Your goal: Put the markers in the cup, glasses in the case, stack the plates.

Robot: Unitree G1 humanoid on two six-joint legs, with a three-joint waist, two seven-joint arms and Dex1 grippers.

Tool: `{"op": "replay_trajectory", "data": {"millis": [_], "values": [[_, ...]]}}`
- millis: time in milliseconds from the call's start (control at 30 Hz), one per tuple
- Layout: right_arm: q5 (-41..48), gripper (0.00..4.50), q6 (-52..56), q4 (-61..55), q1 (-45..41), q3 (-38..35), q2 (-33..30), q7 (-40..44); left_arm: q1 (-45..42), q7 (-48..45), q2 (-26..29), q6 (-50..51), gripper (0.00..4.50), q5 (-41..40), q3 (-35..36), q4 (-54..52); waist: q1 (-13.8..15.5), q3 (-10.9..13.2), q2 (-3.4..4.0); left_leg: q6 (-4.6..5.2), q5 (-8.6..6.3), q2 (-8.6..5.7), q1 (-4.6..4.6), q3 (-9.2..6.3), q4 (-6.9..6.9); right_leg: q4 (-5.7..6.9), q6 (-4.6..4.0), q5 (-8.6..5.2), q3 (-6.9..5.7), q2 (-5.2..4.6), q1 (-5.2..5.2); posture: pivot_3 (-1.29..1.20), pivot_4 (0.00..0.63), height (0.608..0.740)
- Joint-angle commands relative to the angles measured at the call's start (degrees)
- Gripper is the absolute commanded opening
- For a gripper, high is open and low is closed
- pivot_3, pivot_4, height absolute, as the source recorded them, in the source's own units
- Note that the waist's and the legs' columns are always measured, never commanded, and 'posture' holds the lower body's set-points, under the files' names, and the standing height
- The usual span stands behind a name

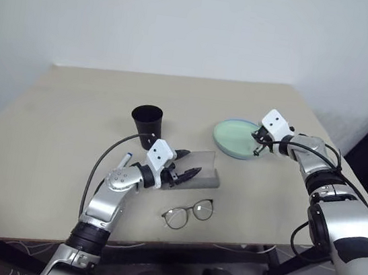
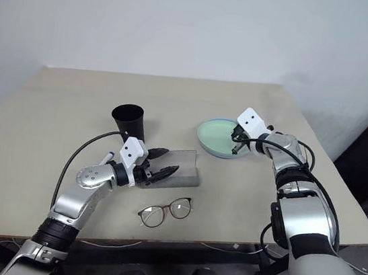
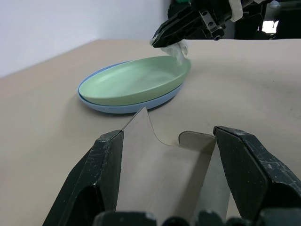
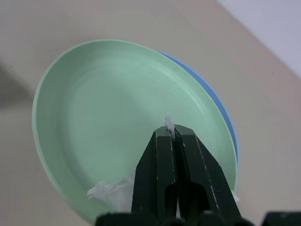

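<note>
Two plates stacked; right claw pinches tissue above: may drop back. Left claw wide astride case: may shove it.

A pale mint green plate sits on a light blue plate on the beige table; left of them, a black cup, grey case, and dark-framed glasses.

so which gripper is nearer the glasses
Left. The left gripper sits at the case just behind the glasses; the right gripper is over the plates.
</note>
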Motion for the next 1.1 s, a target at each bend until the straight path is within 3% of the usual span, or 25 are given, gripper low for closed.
{"op": "replay_trajectory", "data": {"millis": [33, 67, 233, 400, 633, 833, 933, 1000, 1100], "values": [[0.38, 0.43, -0.69, -0.47, -2.27, -1.04, 0.39, -0.10, -1.01, 0.43, 0.20, -0.97, 3.22, 0.05, 0.64, -1.34, -0.02, 0.00, 0.00, 0.00, 0.00, 0.00, 0.00, 0.00, 0.00, 0.00, 0.00, 0.00, 0.00, 0.00, 0.00, 0.00, 0.000, 0.732], [0.58, 0.61, -0.58, -0.43, -2.28, -1.26, 0.52, 0.02, -0.96, 0.47, 0.22, -0.96, 3.22, 0.04, 0.66, -1.40, -0.02, 0.00, 0.00, 0.00, 0.00, 0.00, 0.00, 0.00, 0.00, 0.00, 0.00, 0.00, 0.00, 0.00, 0.01, 0.00, 0.000, 0.732], [0.99, 2.33, -0.70, -0.54, -2.35, -2.00, 0.56, -0.01, -0.77, 0.59, 0.24, -0.87, 3.22, 0.03, 0.60, -1.61, -0.02, 0.00, 0.00, 0.00, 0.00, 0.00, 0.00, -0.01, 0.00, 0.00, 0.00, 0.00, 0.00, 0.00, 0.01, 0.00, 0.000, 0.732], [2.16, 2.33, -2.27, -1.51, -2.31, -3.19, -0.11, 2.23, -0.76, 0.66, 0.27, -0.90, 3.22, 0.04, 0.46, -1.66, -0.02, 0.00, 0.00, 0.00, 0.00, 0.00, 0.00, -0.02, 0.00, 0.00, 0.00, 0.00, 0.00, 0.00, 0.01, 0.00, 0.000, 0.732], [6.54, 2.33, -6.30, -8.16, 1.01, -4.72, -2.08, 19.87, -2.47, -1.74, 1.74, -0.30, 3.22, -1.32, 1.34, -0.62, -0.02, 0.00, 0.01, 0.01, 0.00, 0.00, 0.01, -0.03, 0.00, 0.00, 0.01, 0.00, 0.00, 0.01, 0.02, 0.00, 0.000, 0.732], [5.52, 2.33, -6.94, -9.79, 3.01, -4.17, -2.98, 18.82, -2.26, -11.88, 6.98, 8.22, 3.22, -8.97, 1.51, -5.12, -0.03, 0.00, 0.01, 0.00, 0.00, 0.00, 0.02, -0.02, 0.01, 0.02, 0.00, 0.00, -0.01, 0.01, 0.01, 0.00, 0.000, 0.732], [6.12, 2.37, -7.22, -10.89, 3.81, -4.05, -2.76, 20.42, -2.26, -16.32, 11.11, 11.88, 3.83, -11.13, 1.41, -6.36, -0.25, 0.01, 0.03, -0.01, 0.00, 0.01, 0.00, -0.01, -0.01, 0.02, 0.00, 0.00, -0.01, 0.01, -0.04, 0.00, 0.000, 0.732], [7.11, 2.37, -7.06, -12.07, 4.42, -4.17, -2.64, 23.05, -2.40, -18.81, 13.73, 12.93, 4.48, -11.27, 0.79, -6.84, -0.35, 0.03, 0.06, 0.00, 0.00, 0.02, 0.02, -0.02, -0.02, 0.02, 0.00, 0.00, -0.01, 0.02, -0.03, 0.00, 0.000, 0.732], [9.53, 2.37, -6.26, -14.47, 5.79, -4.74, -2.73, 28.99, -3.78, -20.89, 16.48, 14.57, 4.48, -10.34, -0.35, -6.41, -0.34, 0.03, 0.05, -0.01, 0.00, 0.03, 0.03, -0.04, -0.02, 0.02, 0.00, 0.00, -0.01, 0.03, -0.01, 0.00, 0.000, 0.732]]}}
